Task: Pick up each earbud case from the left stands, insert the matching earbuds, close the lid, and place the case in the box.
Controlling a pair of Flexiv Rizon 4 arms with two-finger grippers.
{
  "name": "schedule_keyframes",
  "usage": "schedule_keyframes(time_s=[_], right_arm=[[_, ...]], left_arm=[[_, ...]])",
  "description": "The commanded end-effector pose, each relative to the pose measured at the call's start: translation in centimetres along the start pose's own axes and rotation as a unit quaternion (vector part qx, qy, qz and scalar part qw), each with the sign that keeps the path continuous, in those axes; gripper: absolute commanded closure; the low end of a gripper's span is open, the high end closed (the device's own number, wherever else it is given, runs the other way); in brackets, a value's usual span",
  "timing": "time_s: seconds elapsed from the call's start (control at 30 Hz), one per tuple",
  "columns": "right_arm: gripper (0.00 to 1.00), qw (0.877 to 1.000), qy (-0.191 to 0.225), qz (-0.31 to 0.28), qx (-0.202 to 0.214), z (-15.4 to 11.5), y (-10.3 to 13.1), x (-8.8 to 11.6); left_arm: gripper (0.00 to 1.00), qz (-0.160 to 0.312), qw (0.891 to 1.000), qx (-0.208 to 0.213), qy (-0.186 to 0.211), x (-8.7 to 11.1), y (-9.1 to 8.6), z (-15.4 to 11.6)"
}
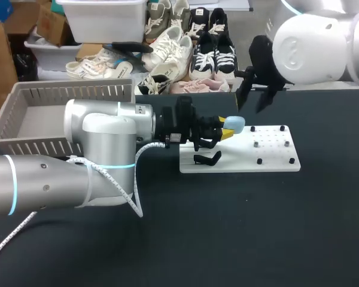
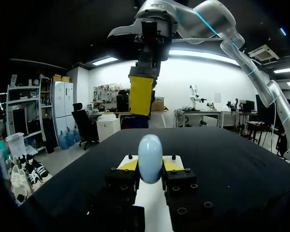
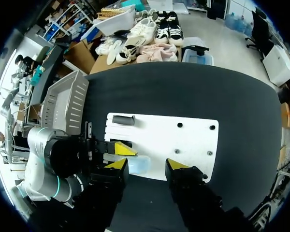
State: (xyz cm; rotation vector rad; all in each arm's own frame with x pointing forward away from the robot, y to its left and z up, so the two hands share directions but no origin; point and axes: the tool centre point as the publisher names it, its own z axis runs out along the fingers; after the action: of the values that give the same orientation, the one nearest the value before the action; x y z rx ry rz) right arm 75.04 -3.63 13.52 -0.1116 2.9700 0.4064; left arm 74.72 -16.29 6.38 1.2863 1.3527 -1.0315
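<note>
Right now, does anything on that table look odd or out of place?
Nothing stands out. The left pincer grips the pale blue case over the white board; the right pincer hangs open above it.

A black table (image 1: 239,227) bears a white board (image 1: 275,166) and grey basket (image 1: 66,94).

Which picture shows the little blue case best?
The left wrist view. There the earbud case looks big, standing between the fingers of the left gripper, which touch it from both sides. The head view shows it small, at that gripper's tip. The right wrist view shows it from above, small and pale.
</note>
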Motion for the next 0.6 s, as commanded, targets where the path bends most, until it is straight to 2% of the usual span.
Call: schedule_keyframes(time_s=[0.03, 0.13, 0.27, 0.43, 0.6], right_arm=[[0.53, 0.997, -0.074, 0.017, -0.008, -1.8, -1.8, 2.6], [0.53, 0.997, -0.072, 0.037, -0.008, -1.9, -3.0, 3.6], [0.53, 0.996, -0.065, 0.066, -0.013, -1.7, -4.8, 5.1], [0.53, 0.994, -0.056, 0.093, -0.004, -1.4, -6.4, 6.8], [0.53, 0.992, -0.046, 0.118, 0.002, -1.1, -7.7, 8.4]], left_arm=[[1.0, 0.001, 1.0, -0.002, -0.001, 0.0, -0.1, 0.0], [1.0, 0.019, 1.0, -0.022, -0.007, -0.9, 0.4, -1.7], [1.0, 0.04, 0.997, -0.071, -0.007, -2.1, 1.2, -5.4], [1.0, 0.056, 0.989, -0.138, 0.02, -2.9, 2.0, -11.2], [1.0, 0.066, 0.976, -0.202, 0.05, -3.2, 2.0, -16.8]])
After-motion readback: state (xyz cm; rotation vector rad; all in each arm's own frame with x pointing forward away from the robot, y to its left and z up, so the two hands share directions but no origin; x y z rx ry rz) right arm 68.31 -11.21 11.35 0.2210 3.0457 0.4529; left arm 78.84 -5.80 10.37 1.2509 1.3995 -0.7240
